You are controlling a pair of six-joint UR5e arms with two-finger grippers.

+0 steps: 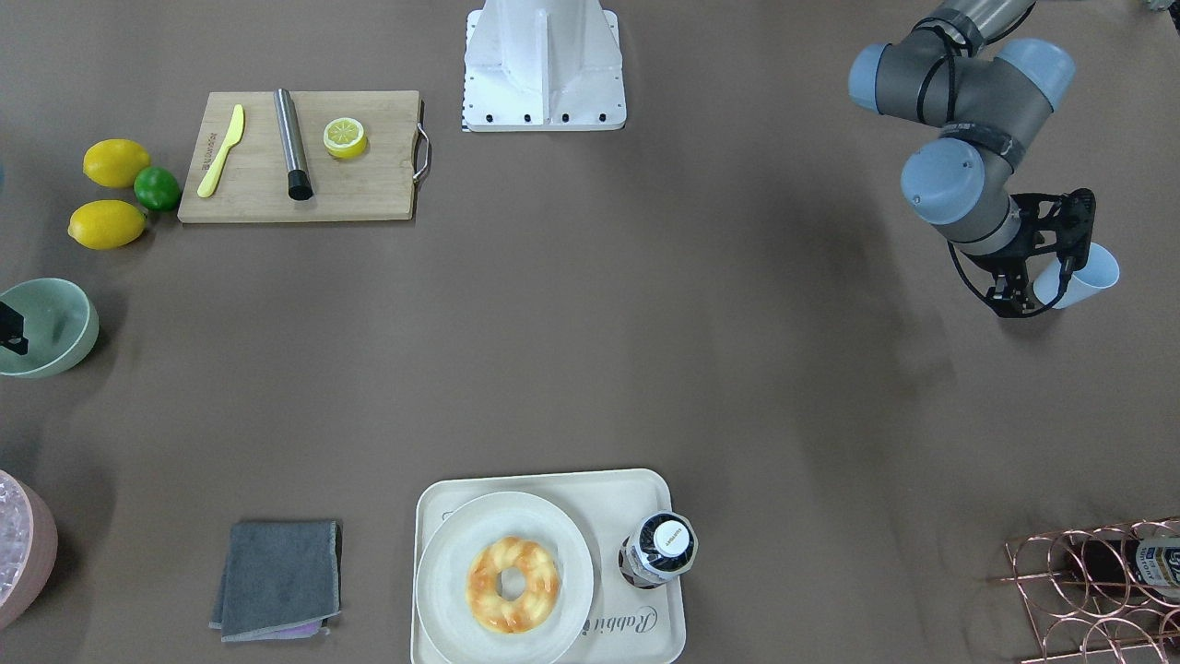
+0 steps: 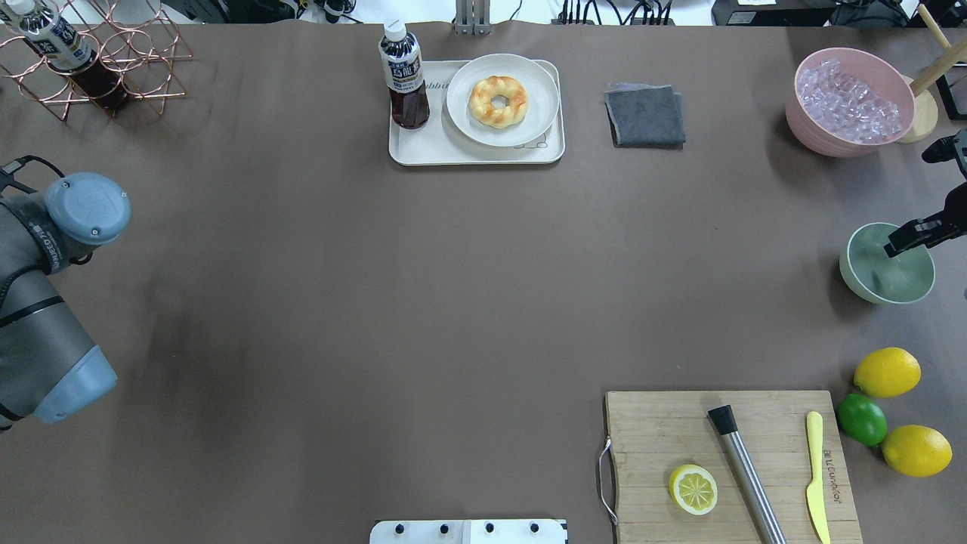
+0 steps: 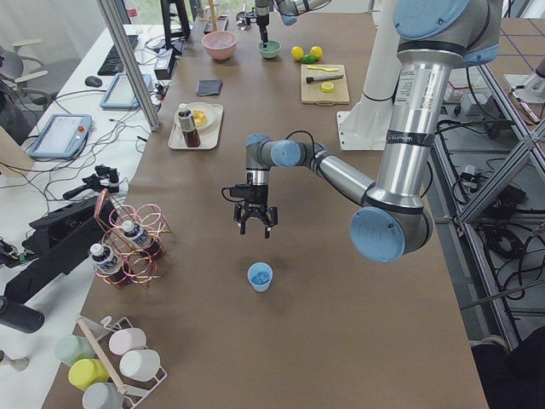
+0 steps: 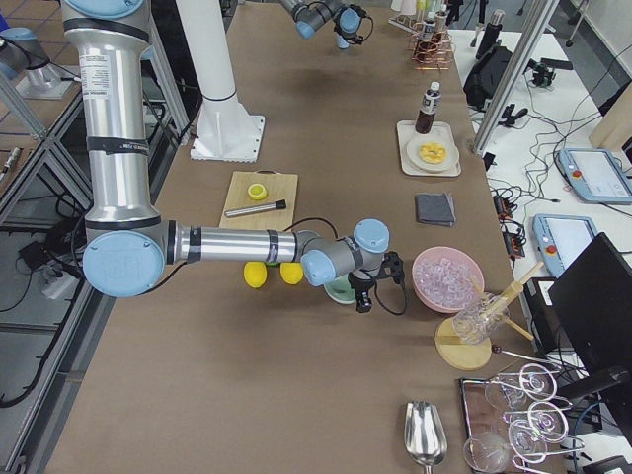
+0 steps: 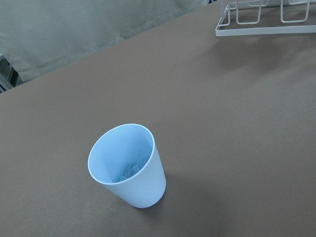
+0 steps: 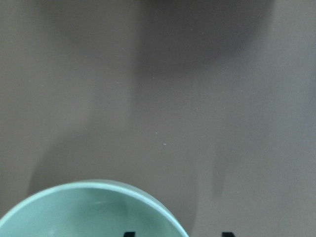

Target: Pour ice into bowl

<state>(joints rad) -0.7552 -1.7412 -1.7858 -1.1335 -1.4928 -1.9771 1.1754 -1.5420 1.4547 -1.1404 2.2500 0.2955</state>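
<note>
Cup (image 5: 129, 165) stands upright and free on the table, ice (image 5: 129, 171) in its bottom. Left gripper (image 3: 255, 227) hangs above, cup slightly outboard; fingers apart. Bowl (image 2: 899, 285) sits well apart at the far end, under right gripper (image 6: 178, 233), fingers apart.

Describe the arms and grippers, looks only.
The two match. The left arm and right arm are round silver-grey tubes with pale blue caps on the joints. A black cable loops along the left arm's wrist, held by dark bands. The left gripper and right gripper are black and two-fingered. No markings are legible.
</note>
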